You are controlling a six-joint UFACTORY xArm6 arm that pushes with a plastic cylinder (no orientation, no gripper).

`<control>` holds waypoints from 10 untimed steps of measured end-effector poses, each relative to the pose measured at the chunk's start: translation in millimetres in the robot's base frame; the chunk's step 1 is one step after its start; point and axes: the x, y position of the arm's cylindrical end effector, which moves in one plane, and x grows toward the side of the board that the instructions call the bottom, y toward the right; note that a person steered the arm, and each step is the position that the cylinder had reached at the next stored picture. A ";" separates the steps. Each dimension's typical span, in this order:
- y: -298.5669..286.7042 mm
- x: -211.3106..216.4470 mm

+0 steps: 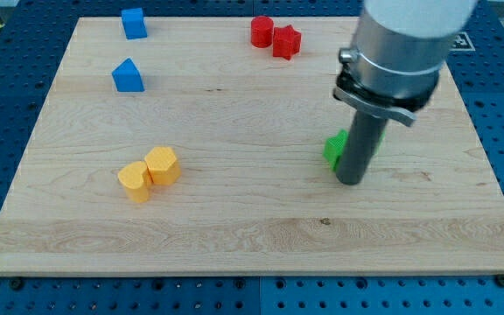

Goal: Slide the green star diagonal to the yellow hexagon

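The green star (333, 149) lies right of the board's middle, mostly hidden behind my rod; only its left edge shows. My tip (350, 181) rests on the board just below and right of it, touching or nearly touching it. The yellow hexagon (163, 164) sits at the lower left, touching a yellow heart-like block (134, 180) on its lower left. The star is far to the right of the hexagon.
Two blue blocks stand at the upper left, one (133, 22) near the top edge and one (128, 76) below it. A red cylinder (262, 31) and a red star (286, 41) touch at the top middle. The wooden board (234, 236) lies on a blue perforated table.
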 end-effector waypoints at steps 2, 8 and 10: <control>-10.5 -12.2; -8.2 -36.1; -17.1 -36.0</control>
